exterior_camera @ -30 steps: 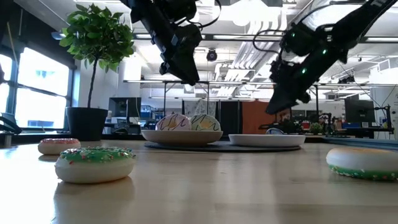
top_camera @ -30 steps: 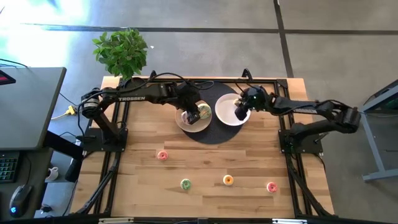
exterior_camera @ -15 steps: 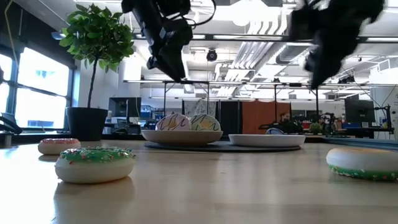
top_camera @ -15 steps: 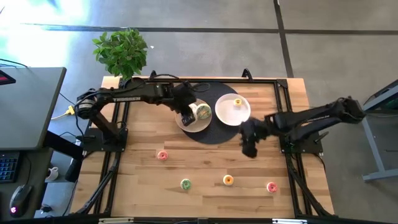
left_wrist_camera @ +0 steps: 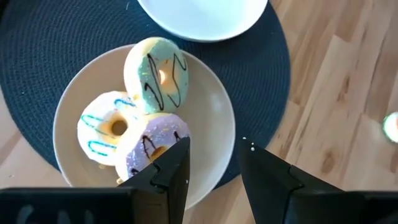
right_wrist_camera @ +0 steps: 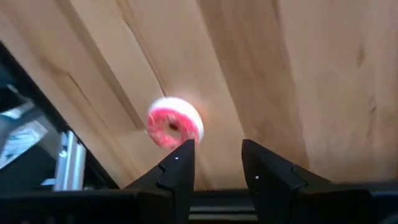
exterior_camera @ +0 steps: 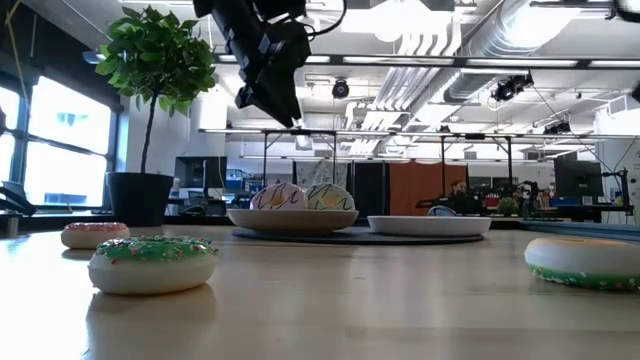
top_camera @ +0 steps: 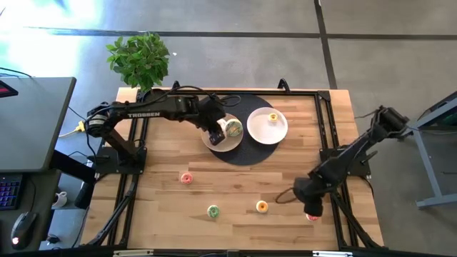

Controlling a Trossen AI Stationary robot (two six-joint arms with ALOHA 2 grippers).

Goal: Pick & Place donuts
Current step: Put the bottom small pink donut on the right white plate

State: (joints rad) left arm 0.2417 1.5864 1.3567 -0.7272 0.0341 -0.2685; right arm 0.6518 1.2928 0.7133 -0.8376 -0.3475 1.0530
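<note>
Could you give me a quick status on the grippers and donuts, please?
Right gripper open, empty, over pink donut near table's front edge. Left gripper open above cream plate with three donuts. Nothing in the way.

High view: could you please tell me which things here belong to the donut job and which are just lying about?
Job: three large donuts on cream plate under left gripper, yellow mini donut on white plate, loose pink donut, green donut, orange donut, second pink donut by right gripper.
Lying about: potted plant, desk.
</note>
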